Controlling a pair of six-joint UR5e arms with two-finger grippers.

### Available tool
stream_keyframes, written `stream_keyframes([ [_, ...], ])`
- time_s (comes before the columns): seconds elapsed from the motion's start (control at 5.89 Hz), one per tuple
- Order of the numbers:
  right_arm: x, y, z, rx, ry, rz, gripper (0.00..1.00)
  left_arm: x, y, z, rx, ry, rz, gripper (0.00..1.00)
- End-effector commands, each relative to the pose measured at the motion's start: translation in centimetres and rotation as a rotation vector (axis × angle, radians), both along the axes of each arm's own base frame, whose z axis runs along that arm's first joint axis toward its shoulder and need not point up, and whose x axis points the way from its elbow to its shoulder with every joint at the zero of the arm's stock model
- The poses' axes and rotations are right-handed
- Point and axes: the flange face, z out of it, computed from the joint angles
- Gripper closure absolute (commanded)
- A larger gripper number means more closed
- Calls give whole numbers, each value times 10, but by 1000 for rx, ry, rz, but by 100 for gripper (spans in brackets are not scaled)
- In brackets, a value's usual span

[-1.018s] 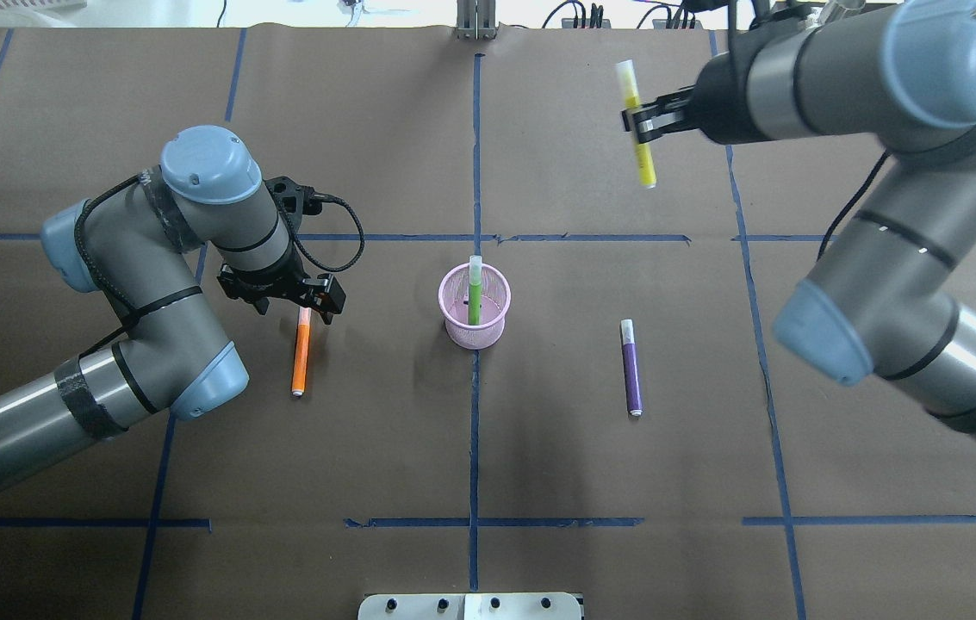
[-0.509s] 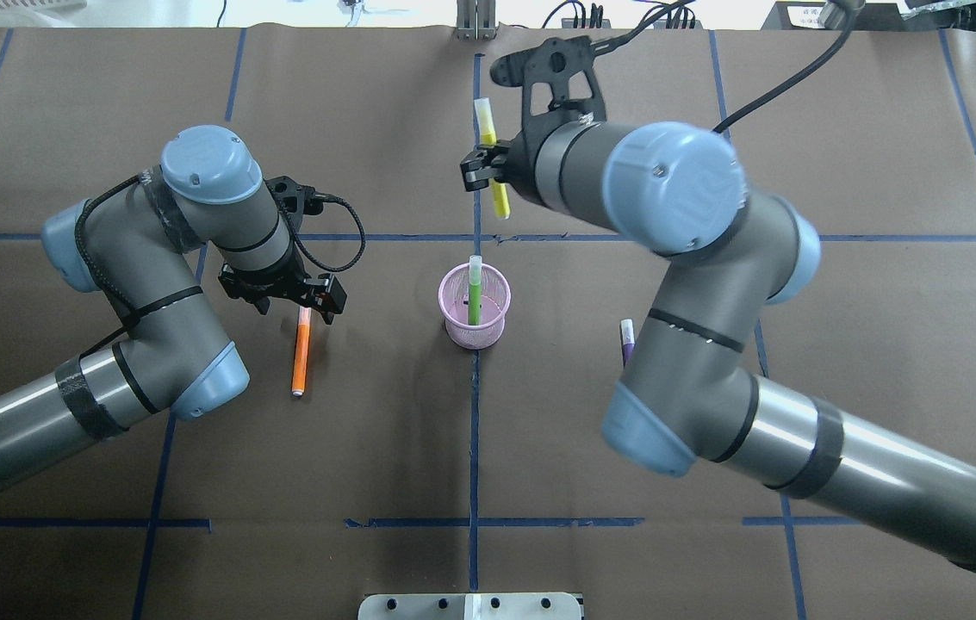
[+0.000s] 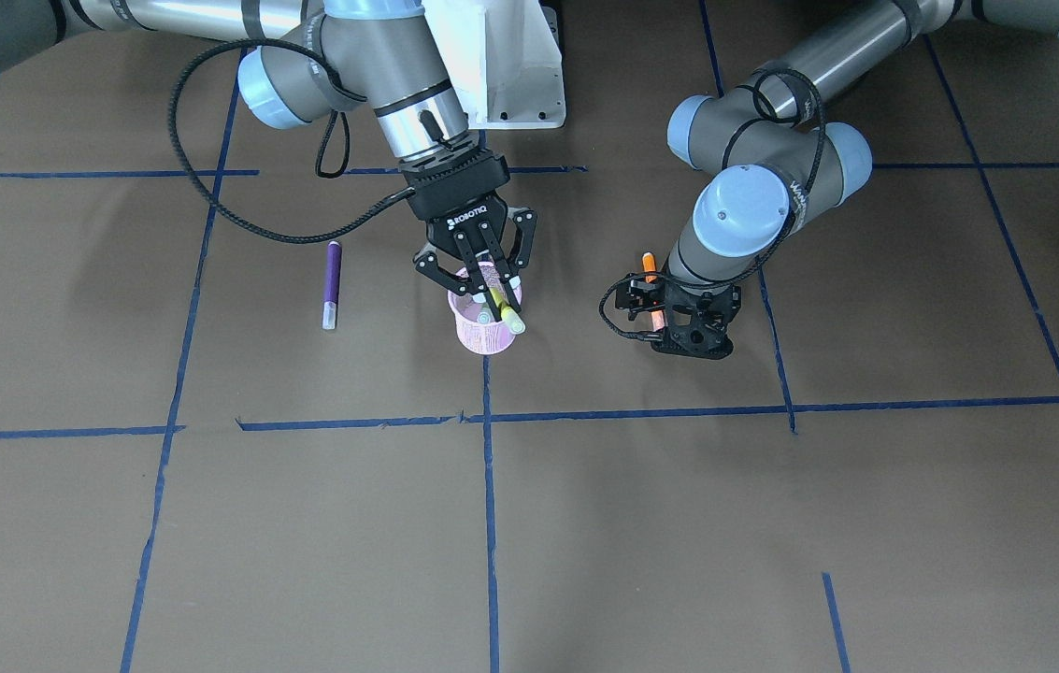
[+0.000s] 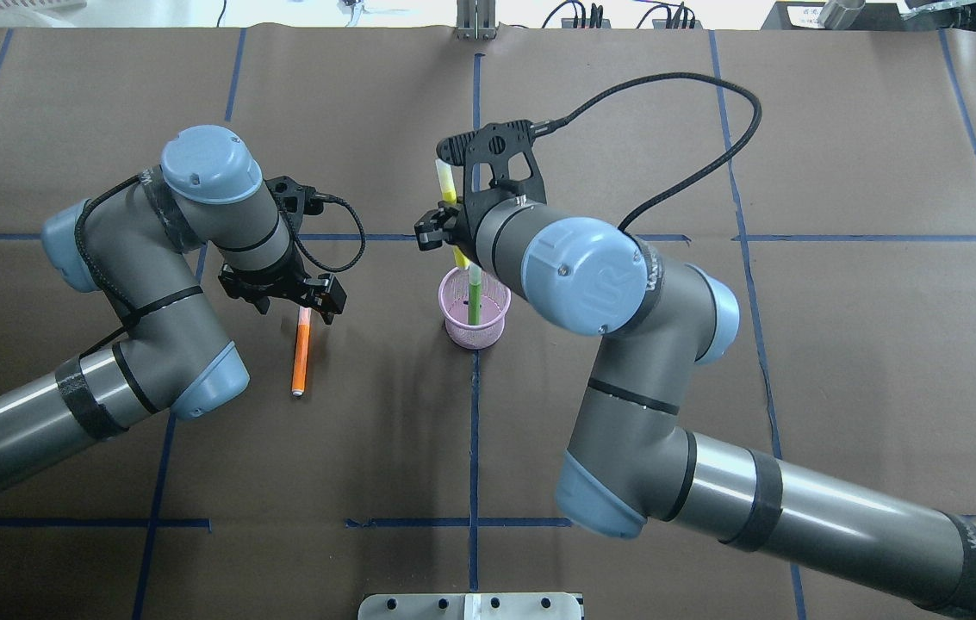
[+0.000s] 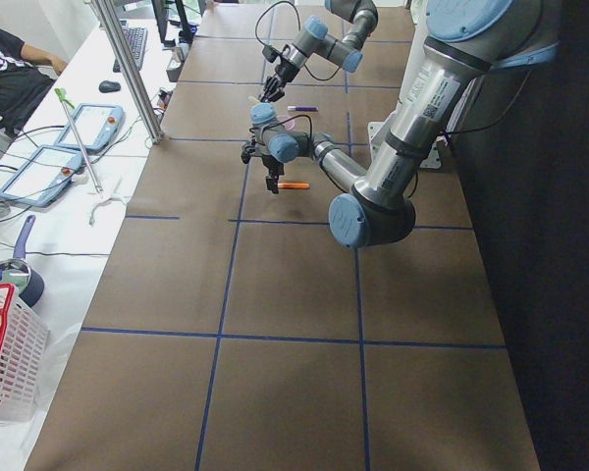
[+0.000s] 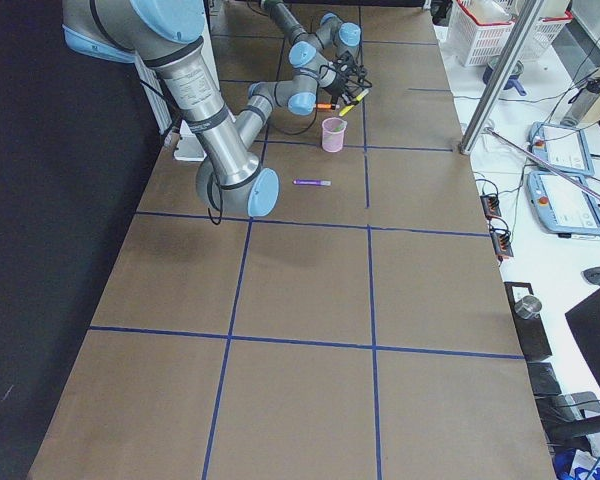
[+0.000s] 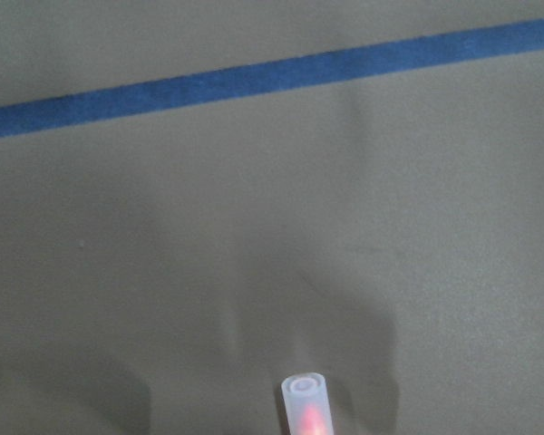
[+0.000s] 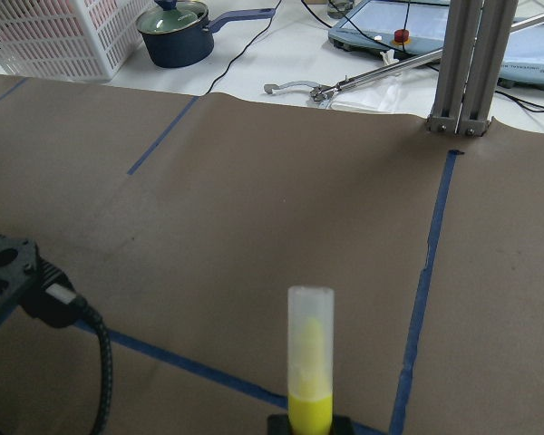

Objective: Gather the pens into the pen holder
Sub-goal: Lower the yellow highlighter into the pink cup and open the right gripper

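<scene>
The pink mesh pen holder (image 4: 475,331) stands at the table's middle with a green pen (image 4: 473,297) upright in it. My right gripper (image 4: 444,234) is shut on a yellow pen (image 4: 446,182), tilted, with its lower end at the holder's rim (image 3: 482,336). The yellow pen also shows in the right wrist view (image 8: 309,362). My left gripper (image 4: 298,312) is open, low over the cap end of the orange pen (image 4: 301,357) lying on the table. The purple pen (image 3: 331,285) lies flat beside the holder, hidden under my right arm in the overhead view.
The white robot base (image 3: 501,65) sits at the near edge. A metal post (image 4: 475,21) stands at the far edge. Blue tape lines cross the brown table cover. A white basket (image 8: 54,36) and a pot (image 8: 177,23) lie beyond the table.
My right arm swung from the far right to the middle with the yellow pen and lowered it to the holder. The left arm and the orange pen have not moved.
</scene>
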Motion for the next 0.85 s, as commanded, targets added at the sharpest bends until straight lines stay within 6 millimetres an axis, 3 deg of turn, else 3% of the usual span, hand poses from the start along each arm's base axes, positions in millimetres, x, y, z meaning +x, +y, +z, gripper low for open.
stream_keyframes([
  [0.0, -19, 21, 19, -18, 18, -16, 99, 0, 0, 1, 1, 0, 1, 0],
  [0.34, -18, 23, 32, -25, 35, -19, 97, 0, 0, 1, 1, 0, 1, 0],
  [0.51, -19, 23, 32, -24, 34, -19, 80, 0, 0, 1, 1, -1, 2, 0],
  [0.68, -19, 23, 33, -25, 36, -19, 28, 1, 1, 1, 1, -1, 4, 0],
])
